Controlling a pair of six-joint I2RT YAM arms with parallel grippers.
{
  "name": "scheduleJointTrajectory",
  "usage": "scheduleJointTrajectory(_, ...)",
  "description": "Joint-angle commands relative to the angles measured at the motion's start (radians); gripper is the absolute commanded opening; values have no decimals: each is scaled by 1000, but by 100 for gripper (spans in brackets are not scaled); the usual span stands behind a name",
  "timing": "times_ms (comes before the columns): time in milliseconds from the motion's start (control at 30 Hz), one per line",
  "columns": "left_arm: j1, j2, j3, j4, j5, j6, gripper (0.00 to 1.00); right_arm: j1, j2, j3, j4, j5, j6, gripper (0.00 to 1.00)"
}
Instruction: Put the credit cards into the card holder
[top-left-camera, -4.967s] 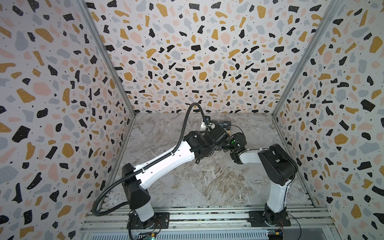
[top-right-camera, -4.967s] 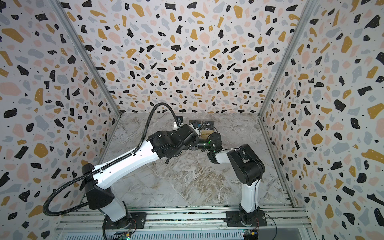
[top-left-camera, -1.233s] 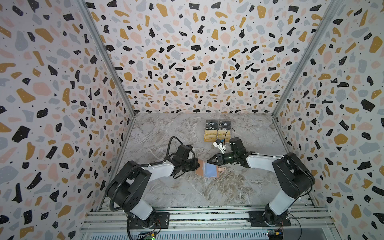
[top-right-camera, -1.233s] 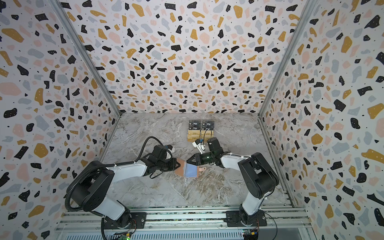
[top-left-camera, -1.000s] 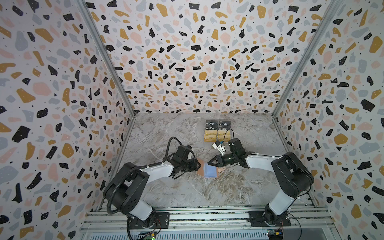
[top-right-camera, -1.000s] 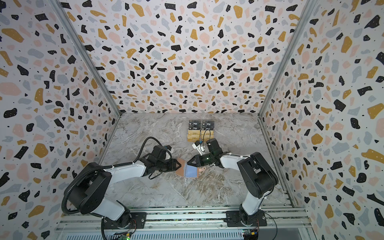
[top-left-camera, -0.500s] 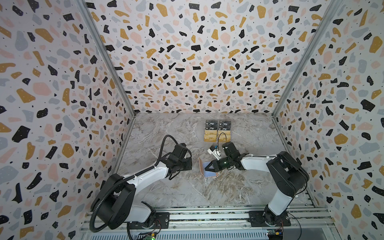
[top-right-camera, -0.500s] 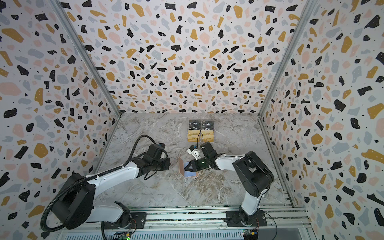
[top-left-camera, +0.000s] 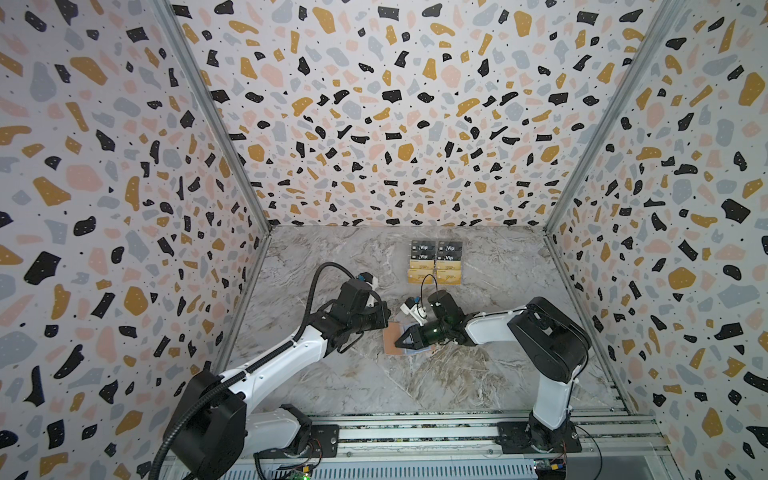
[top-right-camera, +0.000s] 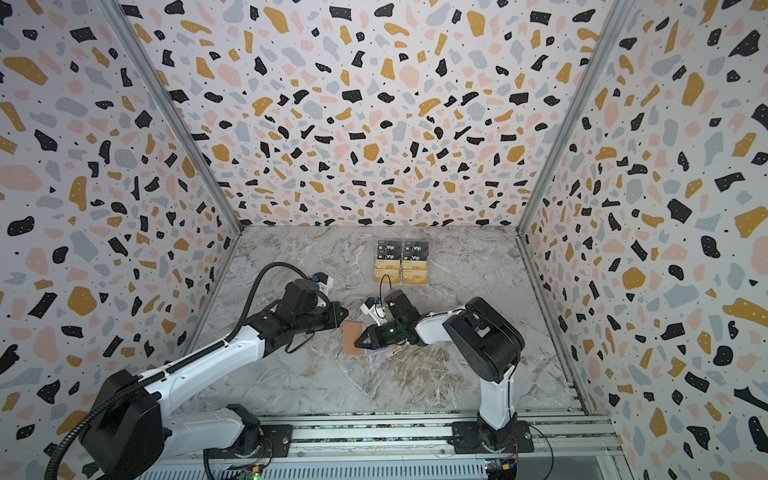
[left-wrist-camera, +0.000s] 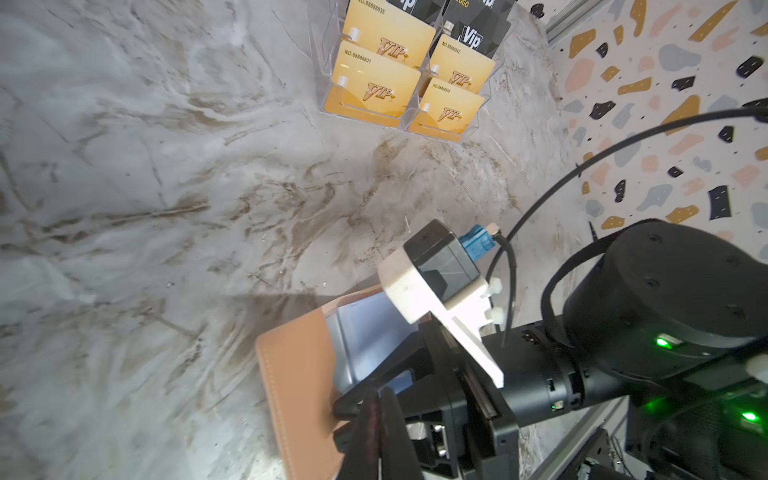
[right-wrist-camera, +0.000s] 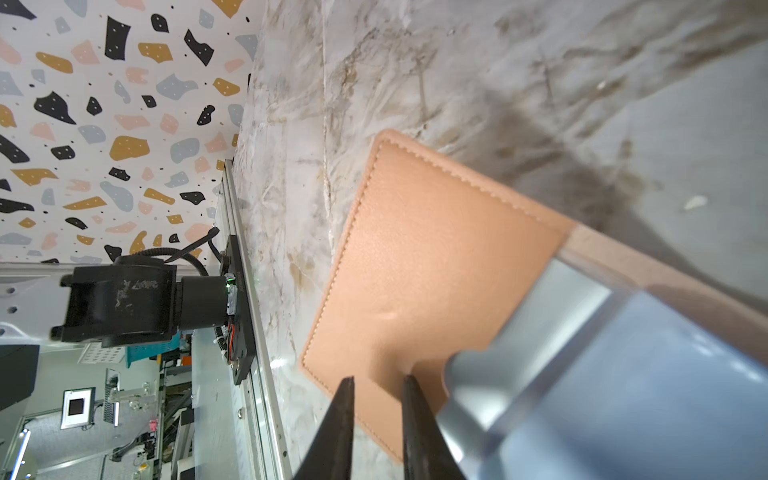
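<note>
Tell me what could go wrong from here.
1. The right claw, jaws narrowly apart, sits at the strap tab of the open card holder; pulling away may drag it or let it fold shut.
2. The left claw is shut and empty; the credit cards stand close together in their clear stand, so a grab may catch two.

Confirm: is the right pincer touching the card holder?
Cannot tell. In the right wrist view the right pincer overlaps the card holder, but neither contact nor gap shows plainly.
</note>
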Motion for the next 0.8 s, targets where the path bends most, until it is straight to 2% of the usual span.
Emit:
scheduleJointTrajectory(0, -13, 36, -80, 164, 44, -109, 7, -22, -10, 11, 71, 11, 73, 22)
scheduleJointTrajectory(267, -35, 110, -171, 240, 8, -126, 5, -71, -81, 17, 4, 12, 58, 23)
scheduleJointTrajectory(533, -52, 161, -180, 170, -48, -66, 5, -79, -108, -52, -47, 30, 20, 22)
scheduleJointTrajectory(767, -54, 198, -216, 194, -65, -56, 5, -110, -144, -101, -114, 75, -34, 22)
